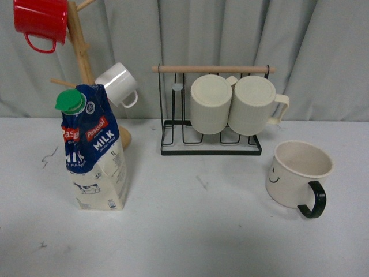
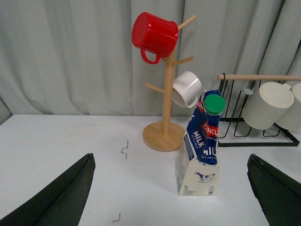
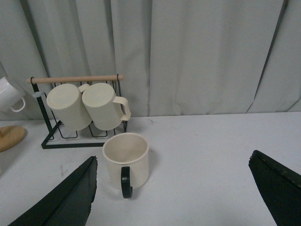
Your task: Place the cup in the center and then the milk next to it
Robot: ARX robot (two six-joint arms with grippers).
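Observation:
The cup (image 1: 297,173), a cream mug with a black handle and a smiley face, stands upright on the table at the right in the front view. It also shows in the right wrist view, cup (image 3: 126,159), handle toward the camera, ahead of my open right gripper (image 3: 174,193) and nearer one finger. The milk (image 1: 95,150), a blue-topped carton with a green cap, stands upright at the left. In the left wrist view the milk (image 2: 201,153) stands ahead of my open left gripper (image 2: 171,193). Neither gripper holds anything, and neither shows in the front view.
A black wire rack (image 1: 210,144) with a wooden bar carries two ribbed cream mugs (image 1: 230,104) at the back centre. A wooden mug tree (image 1: 81,52) at the back left carries a red mug (image 1: 40,20) and a small white mug (image 1: 118,83). A grey curtain hangs behind.

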